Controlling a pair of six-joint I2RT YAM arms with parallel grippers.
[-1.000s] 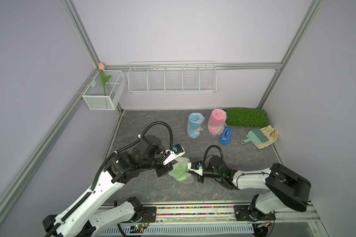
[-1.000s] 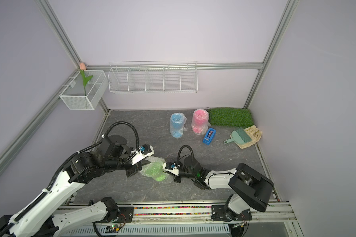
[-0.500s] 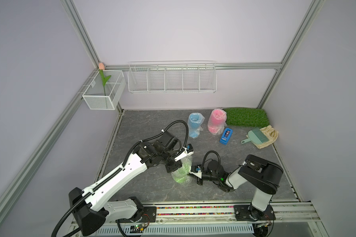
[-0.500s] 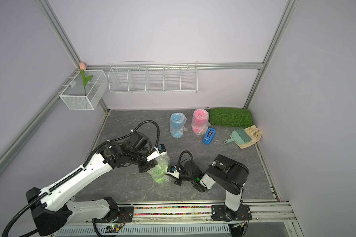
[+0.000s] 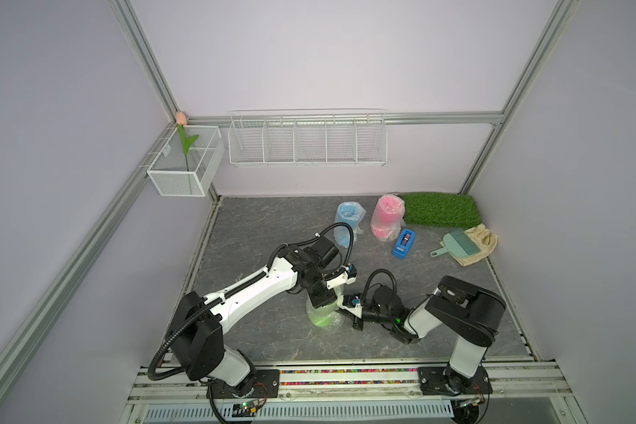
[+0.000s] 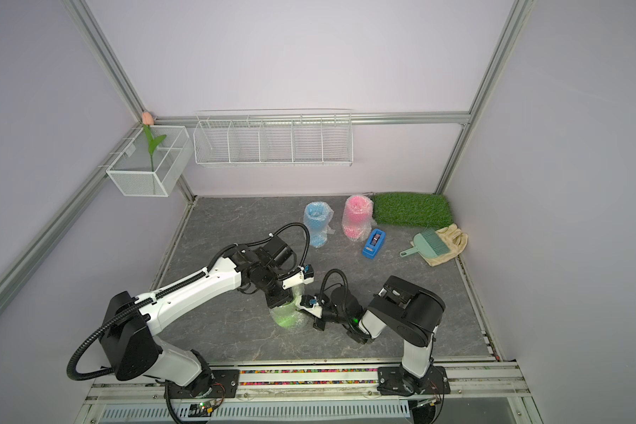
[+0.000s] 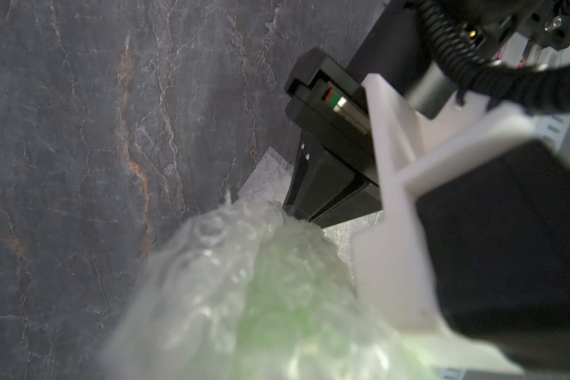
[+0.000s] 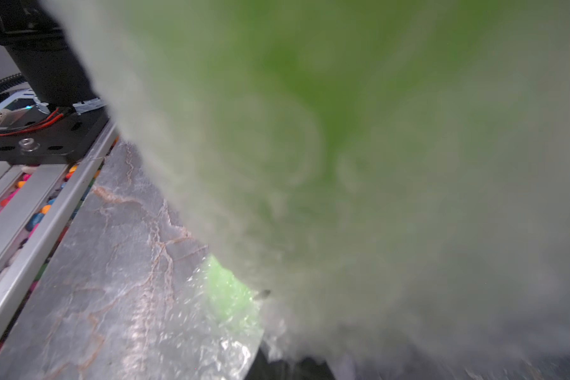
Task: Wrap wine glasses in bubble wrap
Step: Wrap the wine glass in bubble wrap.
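The lime green wine glass, rolled in bubble wrap, rests on the table near the front, steeply raised. My left gripper comes down on its upper end and is shut on the wrap, its fingers hidden. From the right, my right gripper pinches the wrap's side; its black fingers meet the film. In the right wrist view the green bundle is a close blur. At the back stand the blue and pink wine glasses, both wrapped.
A blue tape dispenser lies right of the pink glass. The green grass mat fills the back right corner, with a teal brush on a beige cloth beside it. Wire baskets hang on the back wall.
My left arm has swung in from the left and now reaches over the green bundle, which has been raised from lying. My right arm's elbow has folded back toward its base.
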